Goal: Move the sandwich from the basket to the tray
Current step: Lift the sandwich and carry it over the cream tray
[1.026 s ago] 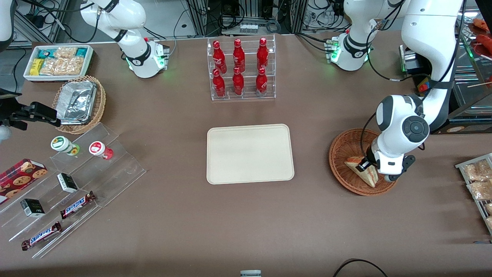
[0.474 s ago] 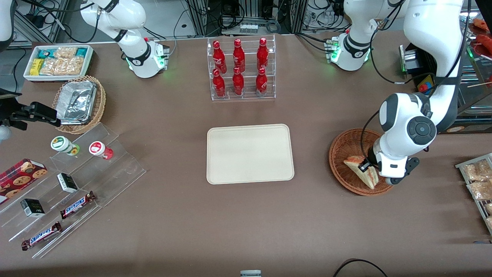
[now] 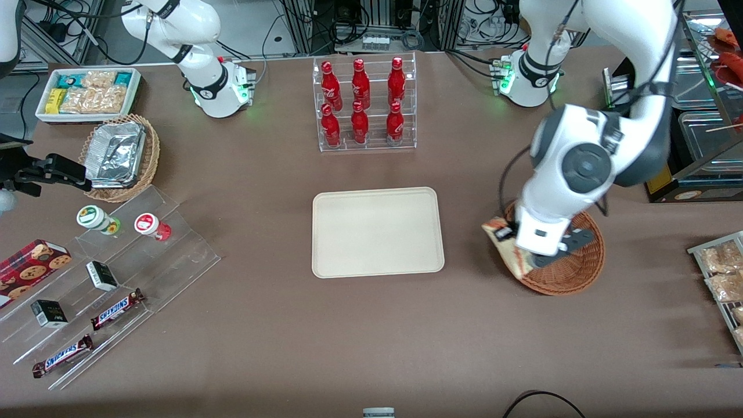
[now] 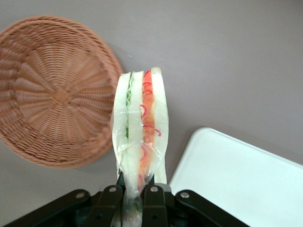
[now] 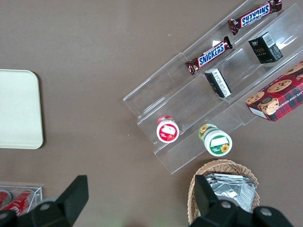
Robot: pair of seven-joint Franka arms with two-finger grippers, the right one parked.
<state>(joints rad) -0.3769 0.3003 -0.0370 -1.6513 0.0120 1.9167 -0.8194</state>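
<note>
My left gripper [image 3: 514, 241] is shut on the sandwich [image 3: 504, 248], a wrapped wedge with pale bread and orange-red and green layers, and holds it in the air above the basket's rim on the tray's side. In the left wrist view the sandwich [image 4: 140, 127] hangs between my fingers [image 4: 152, 196] over bare table, between the reddish-brown wicker basket [image 4: 47, 99] and a corner of the cream tray [image 4: 246, 184]. The basket [image 3: 572, 267] is empty. The tray [image 3: 377, 231] lies flat mid-table, empty.
A clear rack of red bottles [image 3: 363, 104] stands farther from the front camera than the tray. Racks of baked goods [image 3: 722, 278] sit at the working arm's end. A clear stepped stand with snacks [image 3: 110, 273] and a tan basket with foil trays [image 3: 119, 157] lie toward the parked arm's end.
My gripper has lifted the sandwich out of the basket and carried it toward the tray; it now hangs above the basket's rim. The arm has risen and swung the same way.
</note>
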